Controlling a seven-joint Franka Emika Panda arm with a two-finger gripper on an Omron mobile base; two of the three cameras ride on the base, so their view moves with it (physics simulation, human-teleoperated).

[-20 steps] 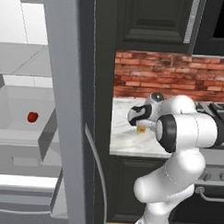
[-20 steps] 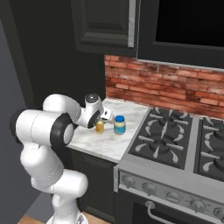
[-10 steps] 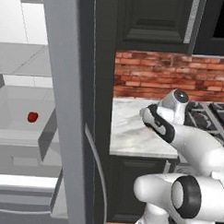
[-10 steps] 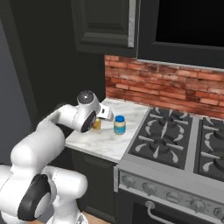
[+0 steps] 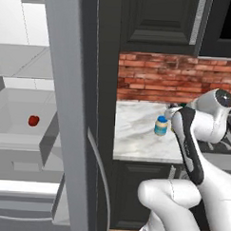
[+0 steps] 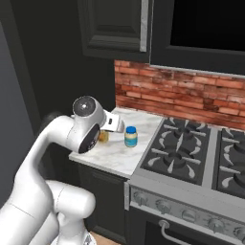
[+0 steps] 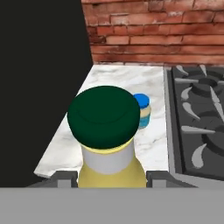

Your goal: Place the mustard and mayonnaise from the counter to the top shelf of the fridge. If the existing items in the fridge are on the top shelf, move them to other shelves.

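A rendered kitchen scene. A white robot arm reaches over a marble-look bench (image 6: pixel 112 160) set below a red brick backsplash (image 6: pixel 191 95), with a gas stove (image 6: pixel 191 153) just to the bench's right.

In the hand view, the mustard (image 7: pixel 109 140), a yellow bottle with a pale neck and dark green cap, stands upright between the claw's (image 7: pixel 112 178) two dark fingertips (image 7: pixel 65 178); they sit on either side of the bottle's body, right against it, so the claw appears to be grasping the mustard. Whether the bottle is lifted off the bench or resting on it cannot be told.

In the right base view a sliver of the yellow bottle shows beside the arm's wrist. The mayonnaise (image 6: pixel 130 136), a squat jar with a blue lid, stands upright on the bench near the mustard, closer to the stove.

In the left base view the fridge (image 5: pixel 65 110) stands open on the left, with pale grey shelves inside. A small red fruit (image 5: pixel 34 120) lies in a drawer (image 5: pixel 21 137).
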